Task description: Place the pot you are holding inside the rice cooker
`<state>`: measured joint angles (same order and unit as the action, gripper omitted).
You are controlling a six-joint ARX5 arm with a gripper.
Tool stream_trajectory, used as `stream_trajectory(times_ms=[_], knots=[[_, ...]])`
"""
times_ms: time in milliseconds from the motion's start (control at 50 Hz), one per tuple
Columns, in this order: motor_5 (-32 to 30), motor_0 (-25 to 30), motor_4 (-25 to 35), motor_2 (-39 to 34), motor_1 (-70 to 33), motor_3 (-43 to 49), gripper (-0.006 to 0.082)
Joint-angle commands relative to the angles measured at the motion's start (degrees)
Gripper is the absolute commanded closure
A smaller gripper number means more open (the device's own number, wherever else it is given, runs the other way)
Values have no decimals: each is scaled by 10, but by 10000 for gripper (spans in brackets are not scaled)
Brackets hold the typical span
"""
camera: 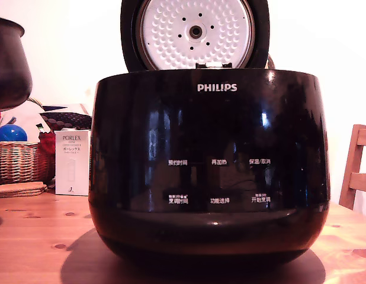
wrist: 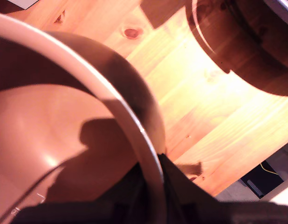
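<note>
Outside first, exterior view: rice cooker (camera: 209,171) front and centre on wooden table (camera: 35,236), glossy black, rounded, PHILIPS in white near upper edge, white Chinese button labels in two rows below. Lid (camera: 195,32) hinged up behind, white dimpled inner plate facing forward. Pot (camera: 10,62) at far upper corner on exterior view's left, dark and rounded, flared rim at top, raised clear of table, well apart from cooker and not inside it. No gripper visible in this view. Beneath pot: wicker basket (camera: 20,161) with blue ball (camera: 11,133) on top, cork coasters (camera: 20,189) stacked in front, white PORLEX box (camera: 72,163) upright just beside cooker. Wooden chair (camera: 358,168) partly in frame on exterior view's right.

Next, wrist view: pot (wrist: 55,135) filling much of frame, seen from above and at an angle, pale smooth inside, light rim curving across. Gripper (wrist: 151,189) clamped on that rim, one dark finger (wrist: 123,196) inside wall, other finger outside, pinching pot wall between them; shadow of inner finger cast across pot's inside. Below and beyond, sunlit pine table (wrist: 214,112) with knots. Rice cooker (wrist: 256,42) showing as dark curved body at far corner, apart from pot, strong shadow falling beside it. Table edge and darker floor area visible at opposite corner.
</note>
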<state>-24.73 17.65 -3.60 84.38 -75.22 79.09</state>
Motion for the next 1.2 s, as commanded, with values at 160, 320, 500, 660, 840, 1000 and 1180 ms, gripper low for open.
stream_trajectory(times_ms=[160,320,500,660,840,1000,1180], knots=[[-1,25,14,10,10,-13,788],[-1,52,23,15,10,-13,788],[-1,97,26,43,10,-13,788],[8,142,36,84,10,-13,788],[14,202,62,124,10,-13,788],[14,253,77,141,10,-22,788],[19,297,98,142,8,-70,788]])
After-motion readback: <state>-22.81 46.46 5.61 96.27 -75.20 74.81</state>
